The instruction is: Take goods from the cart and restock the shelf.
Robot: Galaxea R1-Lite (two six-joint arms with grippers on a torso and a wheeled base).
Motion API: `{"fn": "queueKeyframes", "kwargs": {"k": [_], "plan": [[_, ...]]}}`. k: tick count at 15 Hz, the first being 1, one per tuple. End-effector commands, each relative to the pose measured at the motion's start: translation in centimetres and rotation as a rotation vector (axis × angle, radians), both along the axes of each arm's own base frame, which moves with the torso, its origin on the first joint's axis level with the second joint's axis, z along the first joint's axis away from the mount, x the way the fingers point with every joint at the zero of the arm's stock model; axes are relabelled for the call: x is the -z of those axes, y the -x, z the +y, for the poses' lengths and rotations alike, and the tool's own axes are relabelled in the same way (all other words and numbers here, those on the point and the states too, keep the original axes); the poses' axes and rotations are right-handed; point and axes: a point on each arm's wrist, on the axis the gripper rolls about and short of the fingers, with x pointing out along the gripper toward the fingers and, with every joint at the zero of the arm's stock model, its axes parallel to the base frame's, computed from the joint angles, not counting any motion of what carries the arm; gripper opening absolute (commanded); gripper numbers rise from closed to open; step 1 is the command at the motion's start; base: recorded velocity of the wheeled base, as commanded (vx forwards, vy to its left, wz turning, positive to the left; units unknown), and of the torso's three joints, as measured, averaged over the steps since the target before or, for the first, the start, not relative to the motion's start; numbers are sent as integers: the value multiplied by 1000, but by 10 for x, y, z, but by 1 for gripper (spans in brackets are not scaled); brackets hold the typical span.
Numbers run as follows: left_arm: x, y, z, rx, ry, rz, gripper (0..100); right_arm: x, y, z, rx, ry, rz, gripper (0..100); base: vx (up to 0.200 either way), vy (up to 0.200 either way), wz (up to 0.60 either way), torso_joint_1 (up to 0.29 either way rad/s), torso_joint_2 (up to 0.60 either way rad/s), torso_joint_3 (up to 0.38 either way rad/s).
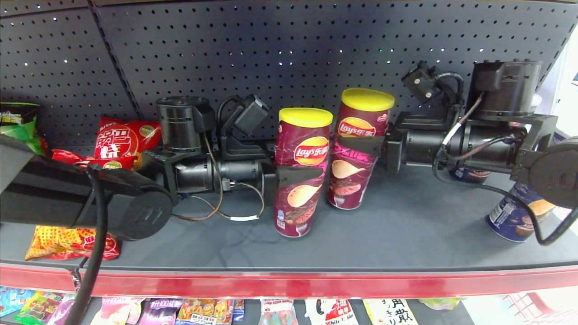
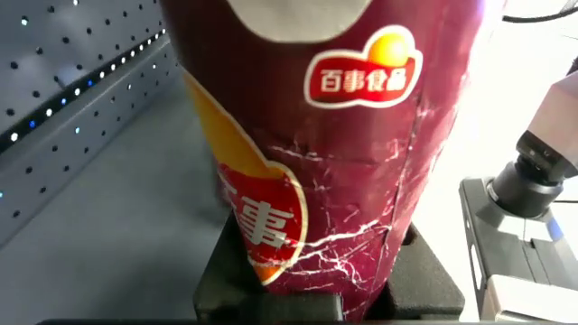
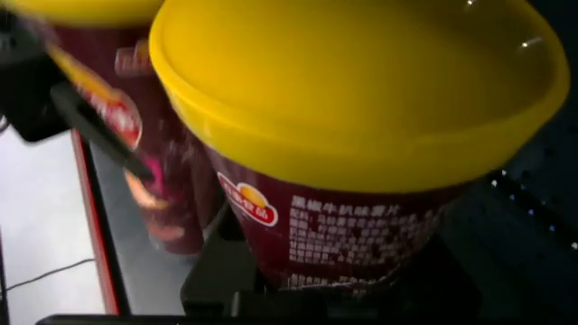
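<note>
- Step in hand, as I judge it: the placing stage. Both cans are over the grey shelf (image 1: 406,230), each in a gripper, and neither is let go yet.
- Left of the head frame: red snack bags (image 1: 122,140) lie against the pegboard, well apart from the cans.
- Left gripper (image 1: 298,175), centre-left: clenched around the middle of the left chips can (image 1: 307,135). The left wrist view shows its fingers (image 2: 226,271) pressed on both sides of the maroon body.
- The left chips can leans slightly. Its base is at the shelf board; I cannot tell if it rests there.
- Right chips can (image 1: 363,122), just right of centre and farther back, is tilted more and close beside the first.
- Right gripper (image 1: 359,145): grasping that can below its yellow lid.
- Far right: a blue can (image 1: 510,216) stands apart.
- Next move likely calls for righting each can, seating it flat, then opening the jaws and backing straight out so the neighbouring can isn't knocked.
</note>
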Motion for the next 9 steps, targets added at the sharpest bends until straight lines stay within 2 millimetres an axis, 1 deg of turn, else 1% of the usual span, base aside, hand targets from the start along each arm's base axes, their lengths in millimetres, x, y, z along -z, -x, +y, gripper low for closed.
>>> {"fn": "queueKeyframes", "kwargs": {"k": [1,4,8,9], "plan": [[10,-4,-6,8,-9,16,0,1,-15,7,-1,-3,-4,0,0,0,0,0,0,0],[17,-6,-10,13,-16,28,0,3,-21,11,-1,-3,-3,0,0,0,0,0,0,0],[13,-3,-12,20,-10,18,0,5,-28,15,-5,-2,-1,0,0,0,0,0,0,0],[12,0,-16,30,-9,14,0,6,-31,18,-8,-2,-1,0,0,0,0,0,0,0]]}}
